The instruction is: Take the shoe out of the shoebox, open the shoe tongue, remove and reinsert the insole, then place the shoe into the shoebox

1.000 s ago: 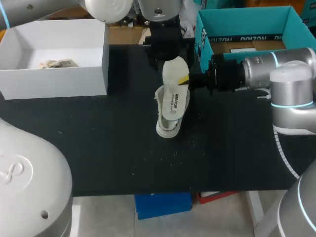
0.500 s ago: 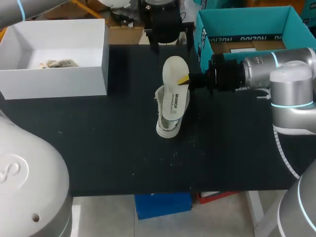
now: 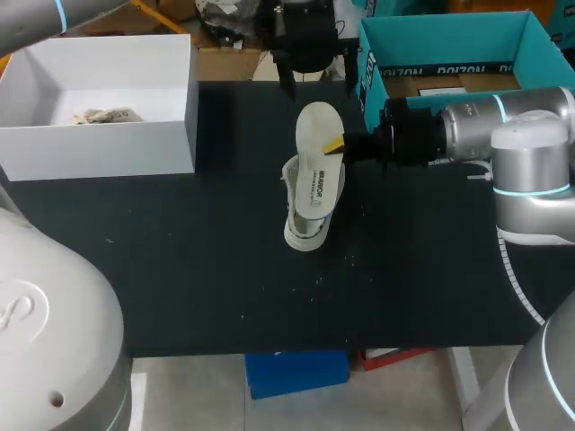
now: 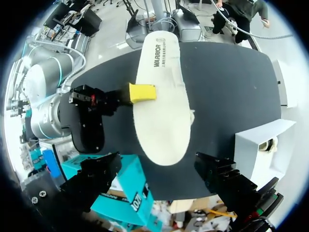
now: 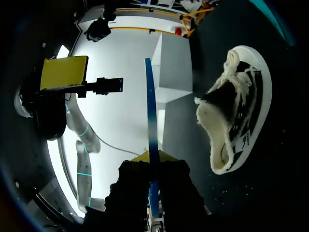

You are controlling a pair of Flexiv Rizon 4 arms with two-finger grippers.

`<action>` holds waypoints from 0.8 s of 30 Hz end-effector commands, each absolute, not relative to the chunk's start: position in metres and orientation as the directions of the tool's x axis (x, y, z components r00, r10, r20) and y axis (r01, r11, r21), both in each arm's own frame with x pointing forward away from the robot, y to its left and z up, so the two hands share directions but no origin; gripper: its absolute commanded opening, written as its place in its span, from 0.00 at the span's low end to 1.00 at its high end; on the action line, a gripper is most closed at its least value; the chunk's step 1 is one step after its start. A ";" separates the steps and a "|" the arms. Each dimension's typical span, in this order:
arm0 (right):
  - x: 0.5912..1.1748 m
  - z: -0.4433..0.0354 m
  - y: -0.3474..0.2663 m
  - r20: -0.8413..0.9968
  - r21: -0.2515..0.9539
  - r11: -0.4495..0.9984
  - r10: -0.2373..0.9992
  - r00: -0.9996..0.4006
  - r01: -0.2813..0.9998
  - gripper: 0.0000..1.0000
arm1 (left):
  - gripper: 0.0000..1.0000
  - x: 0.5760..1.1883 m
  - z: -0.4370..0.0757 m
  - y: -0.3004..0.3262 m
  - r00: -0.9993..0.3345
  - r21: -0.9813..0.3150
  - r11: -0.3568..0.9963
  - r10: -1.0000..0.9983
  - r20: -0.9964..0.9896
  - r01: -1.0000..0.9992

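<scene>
- Backs left gripper (image 3: 316,83) to top centre, jaws wide open, off insole (image 3: 318,157).
- Still clamps insole in right gripper (image 3: 337,145) over shoe (image 3: 307,224).
- Leaves bare table (image 3: 180,269) across lower frame.

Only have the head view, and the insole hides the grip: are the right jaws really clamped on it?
Observer: Yes. The right wrist view shows the insole edge-on, with the right jaws closed on it from both sides.
Operator: Is it touching the shoe?
Observer: No. The same view shows a gap between it and the shoe.
Operator: Left jaws?
Observer: In the left wrist view they're wide open and empty. The insole is ahead of them, untouched.
</scene>
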State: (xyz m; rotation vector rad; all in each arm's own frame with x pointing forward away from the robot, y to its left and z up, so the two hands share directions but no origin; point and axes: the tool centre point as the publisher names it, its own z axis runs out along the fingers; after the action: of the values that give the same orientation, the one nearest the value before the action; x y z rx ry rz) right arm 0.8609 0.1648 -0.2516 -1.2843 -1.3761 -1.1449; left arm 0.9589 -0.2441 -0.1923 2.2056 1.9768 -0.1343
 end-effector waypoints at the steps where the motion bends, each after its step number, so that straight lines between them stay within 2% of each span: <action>1: 0.861 -0.251 0.166 0.986 0.045 0.028 0.162 -0.049 0.999 0.00 | 1.00 0.938 -0.189 -0.239 0.116 0.087 -0.102 0.976 -0.183 0.991; 24: 0.861 -0.251 0.166 0.986 0.045 0.028 0.162 -0.049 0.999 0.00 | 1.00 0.800 -0.212 -0.228 0.102 0.060 -0.093 0.980 -0.168 0.994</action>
State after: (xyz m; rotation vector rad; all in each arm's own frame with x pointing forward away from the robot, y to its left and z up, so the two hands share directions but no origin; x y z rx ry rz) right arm 0.8609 0.1648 -0.2516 -1.2843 -1.3760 -1.1449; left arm 0.8123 -0.2337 -0.2081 2.2507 2.0296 -0.1741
